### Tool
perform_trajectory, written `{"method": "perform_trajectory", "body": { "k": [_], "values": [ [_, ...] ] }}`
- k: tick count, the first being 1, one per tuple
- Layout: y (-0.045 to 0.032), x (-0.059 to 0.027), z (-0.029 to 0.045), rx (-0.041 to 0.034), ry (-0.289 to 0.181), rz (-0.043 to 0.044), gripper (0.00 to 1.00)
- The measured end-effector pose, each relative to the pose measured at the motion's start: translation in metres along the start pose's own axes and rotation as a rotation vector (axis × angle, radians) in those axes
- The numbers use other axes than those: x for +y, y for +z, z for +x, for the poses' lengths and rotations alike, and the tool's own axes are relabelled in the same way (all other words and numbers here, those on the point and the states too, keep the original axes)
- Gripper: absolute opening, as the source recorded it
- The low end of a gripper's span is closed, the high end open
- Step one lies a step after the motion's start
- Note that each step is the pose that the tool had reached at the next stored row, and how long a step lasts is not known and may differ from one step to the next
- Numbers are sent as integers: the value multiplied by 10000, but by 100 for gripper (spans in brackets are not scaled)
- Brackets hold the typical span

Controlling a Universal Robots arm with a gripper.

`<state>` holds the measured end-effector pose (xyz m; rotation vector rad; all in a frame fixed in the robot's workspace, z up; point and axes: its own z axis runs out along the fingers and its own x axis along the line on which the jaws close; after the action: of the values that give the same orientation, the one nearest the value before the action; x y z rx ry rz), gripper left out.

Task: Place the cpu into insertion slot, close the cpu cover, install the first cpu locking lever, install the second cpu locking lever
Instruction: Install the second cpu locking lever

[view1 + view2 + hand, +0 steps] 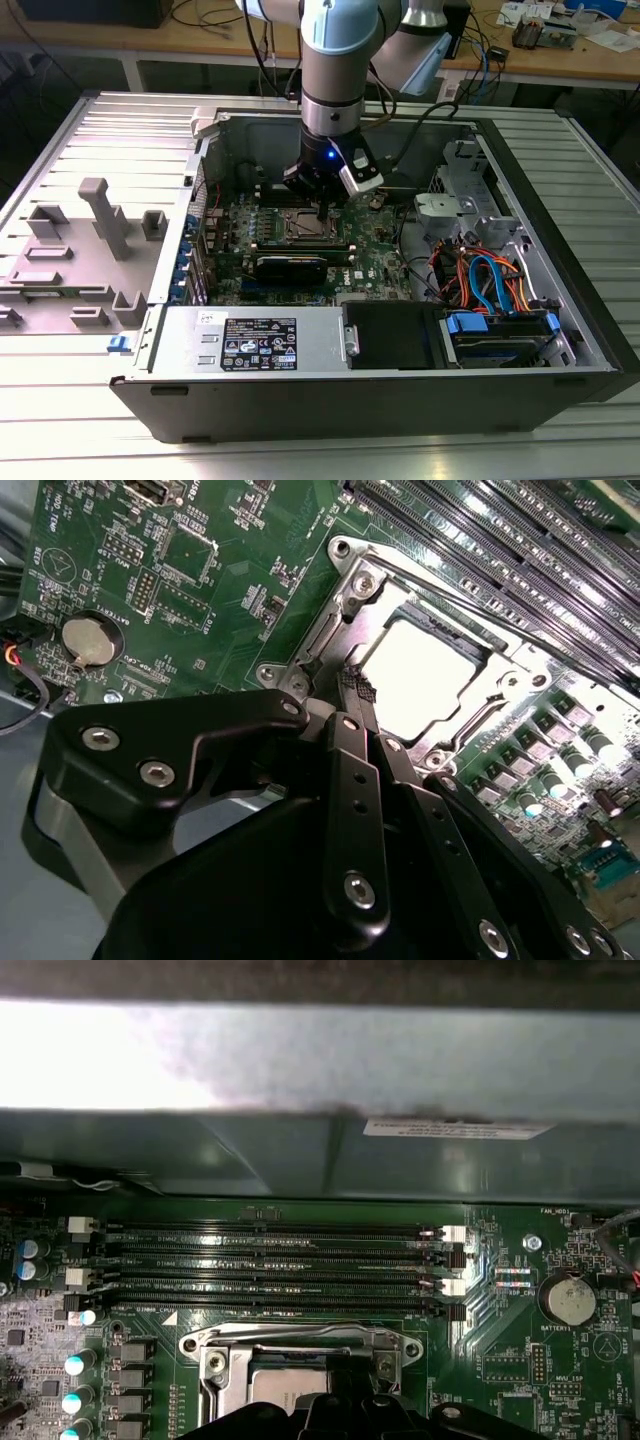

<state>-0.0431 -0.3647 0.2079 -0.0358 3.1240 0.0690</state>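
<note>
Probably an electronics lab: an open PC case (400,300) lies on a metal bench (120,130), with cable-strewn wooden desks (560,60) behind.

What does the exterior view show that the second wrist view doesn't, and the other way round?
Exterior view alone: the whole open grey computer case, its bundle of orange and blue cables and the pale blue robot arm. Second wrist view alone: a round silver coin battery and the hand's black fingers close above the socket. Both share the green motherboard and the silvery metal cpu cover.
</note>
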Motion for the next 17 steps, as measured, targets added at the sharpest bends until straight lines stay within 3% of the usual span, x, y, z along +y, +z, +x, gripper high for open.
{"method": "perform_trajectory", "body": {
  "k": [4,11,13,17],
  "values": [
    [-3,-4,0,1,0,1,11],
    [-101,-3,-2,-1,1,1,11],
    [-165,0,-3,0,0,4,11],
    [-184,1,-3,-1,0,0,11]
  ]
}}
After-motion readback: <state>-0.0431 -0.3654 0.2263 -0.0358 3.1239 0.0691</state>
